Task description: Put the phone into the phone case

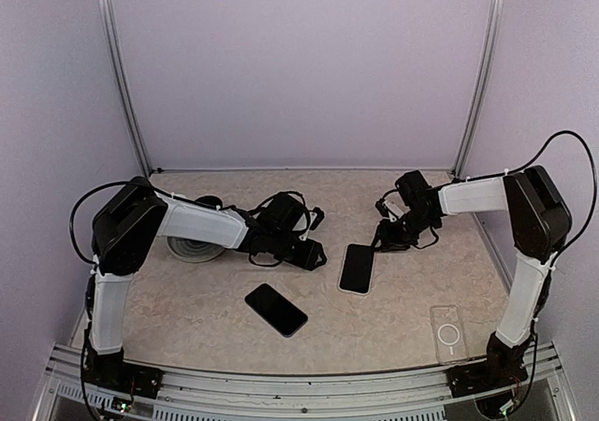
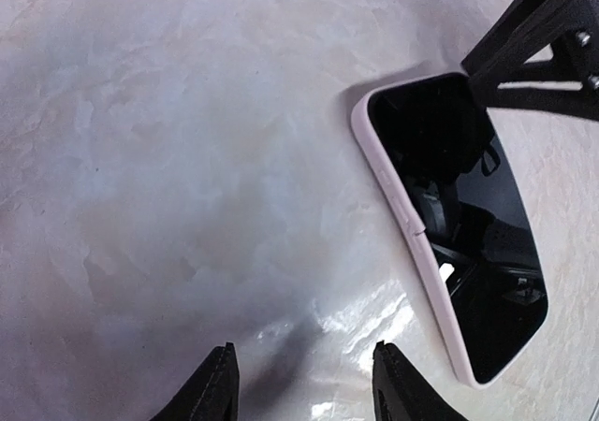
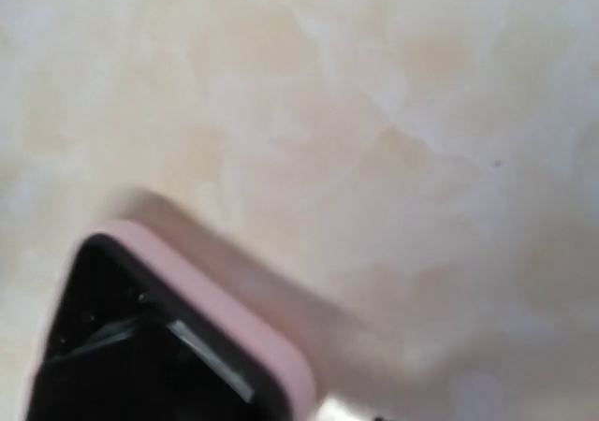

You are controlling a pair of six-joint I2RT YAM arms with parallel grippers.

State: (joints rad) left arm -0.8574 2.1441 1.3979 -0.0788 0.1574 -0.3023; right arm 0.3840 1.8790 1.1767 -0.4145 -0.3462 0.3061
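Two phones and a clear case on the surface (image 1: 187, 318), both hands by the cased one.
A pink case (image 1: 357, 268) at centre holds a second phone (image 2: 468, 225), screen up, long axis 12 to 6. The right hand (image 1: 384, 240) sits at its 12 o'clock end; its grip cannot be told. The left hand (image 1: 316, 254) is released at its 9 o'clock, fingers (image 2: 217, 388) apart. The black phone (image 1: 276, 309) lies bare toward 7 o'clock, axis 10 to 4. The clear case (image 1: 448, 334) lies flat toward 4 o'clock.

On the worktop (image 1: 187, 323), a phone (image 1: 276, 309) lies front of centre. Behind and right of it lies a second phone (image 1: 357, 268), with the left hand (image 1: 316, 255) just left of it and the right hand (image 1: 382, 243) at its far end. A phone case (image 1: 448, 333) lies front right. A round item (image 1: 192, 250), perhaps a bowl, sits far left.
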